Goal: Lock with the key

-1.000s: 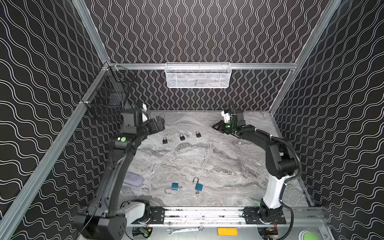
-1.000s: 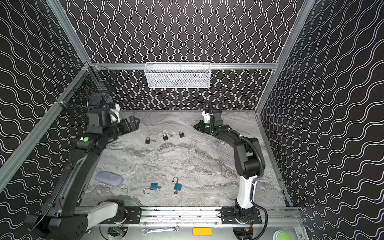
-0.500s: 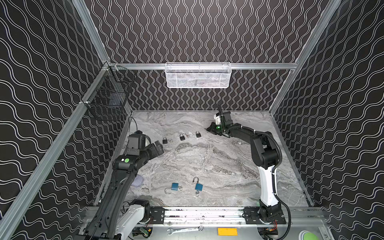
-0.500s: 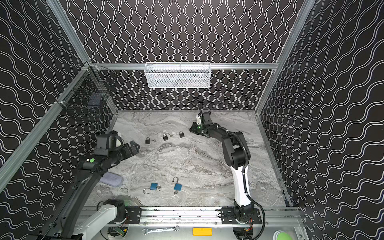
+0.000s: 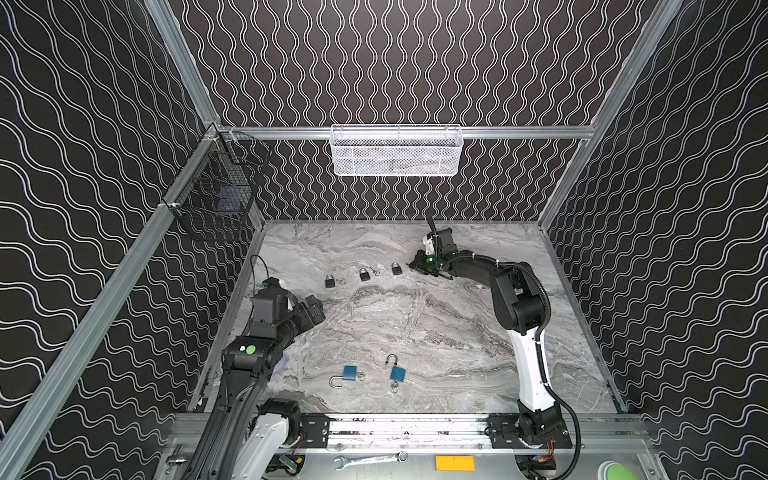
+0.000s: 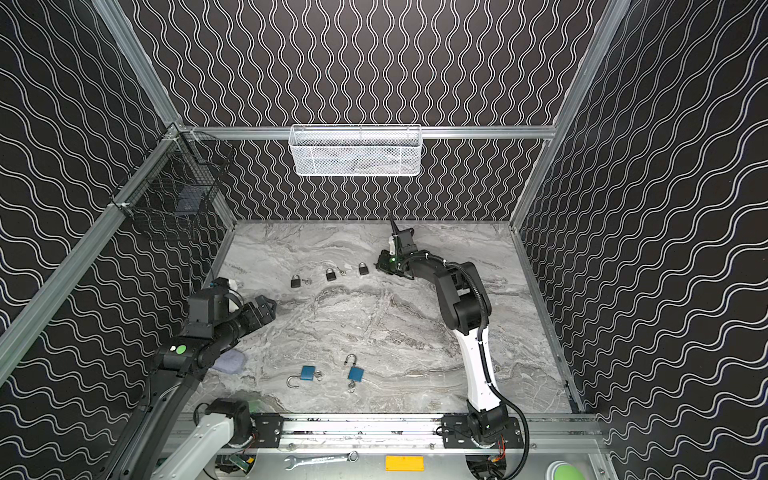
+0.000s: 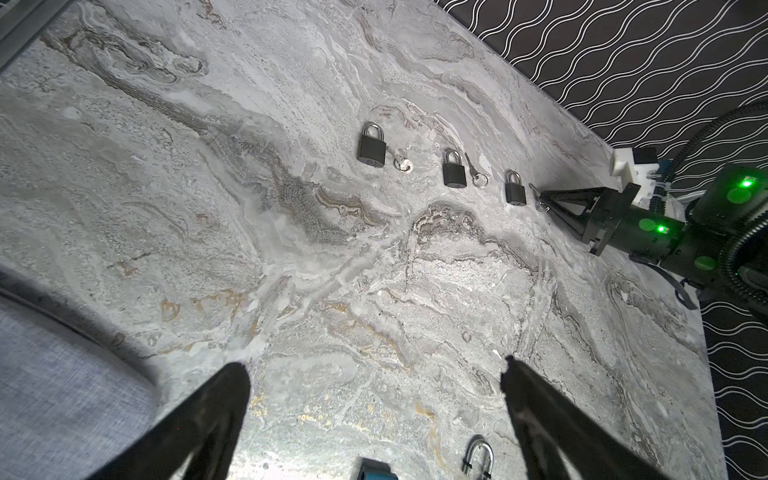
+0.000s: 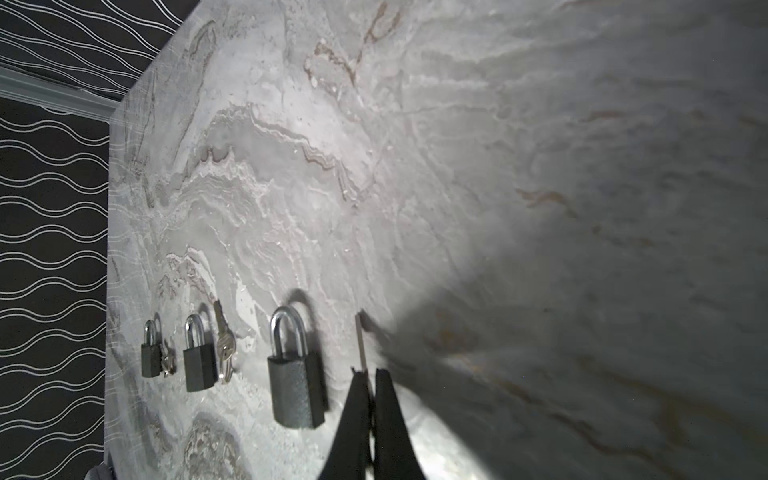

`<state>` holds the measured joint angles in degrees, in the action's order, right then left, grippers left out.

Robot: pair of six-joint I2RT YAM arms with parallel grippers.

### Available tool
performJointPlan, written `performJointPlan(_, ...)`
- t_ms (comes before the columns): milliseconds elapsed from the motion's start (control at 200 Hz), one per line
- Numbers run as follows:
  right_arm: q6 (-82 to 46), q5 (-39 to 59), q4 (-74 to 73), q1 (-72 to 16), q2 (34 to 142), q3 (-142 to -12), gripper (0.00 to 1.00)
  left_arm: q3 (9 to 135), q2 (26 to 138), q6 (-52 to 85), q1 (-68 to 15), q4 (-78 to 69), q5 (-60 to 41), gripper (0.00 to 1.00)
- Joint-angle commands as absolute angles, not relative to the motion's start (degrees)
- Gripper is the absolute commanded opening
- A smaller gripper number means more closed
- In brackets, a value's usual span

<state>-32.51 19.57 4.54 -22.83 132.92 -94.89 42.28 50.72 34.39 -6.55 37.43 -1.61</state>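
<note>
Low in the centre of both top views, two blue padlocks (image 5: 350, 372) are lying with shackles open on the grey marble tabletop (image 5: 436, 324). At mid-left the left gripper (image 5: 316, 309) is hovering, jaws spread wide and empty. Further up, three black padlocks (image 5: 364, 274) are sitting in a row. Just right of them the right gripper (image 5: 412, 266) is pinching the small silver key (image 8: 360, 345), seemingly clear of the nearest lock.

Three black padlocks (image 6: 331, 274) lie in a row toward the bench's (image 6: 415, 332) far edge, the right gripper (image 6: 379, 266) low just beside the rightmost. Two blue padlocks (image 6: 308, 372), shackles open, lie near the front edge.
</note>
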Motion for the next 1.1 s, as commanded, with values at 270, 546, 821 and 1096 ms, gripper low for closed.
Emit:
performJointPlan(270, -33.7, 18.3, 5.1, -23.1, 134.2, -96.2, 0.09, 42.3, 49.6, 35.1, -6.5, 36.2, -0.4, 0.99)
performJointPlan(546, -34.9, 19.7, 3.0, -23.1, 133.1, -93.8, 0.27, 41.2, 50.8, 35.9, -6.5, 35.1, -2.4, 0.99)
performJointPlan(821, -36.0, 21.4, 1.3, -23.1, 131.1, -90.7, 0.52, 40.7, 54.9, 35.2, -6.5, 35.9, -3.3, 0.98)
performJointPlan(1096, -34.7, 19.9, 2.9, -23.1, 126.3, -89.0, 1.00, 41.4, 57.5, 35.4, -6.5, 37.9, -2.3, 0.99)
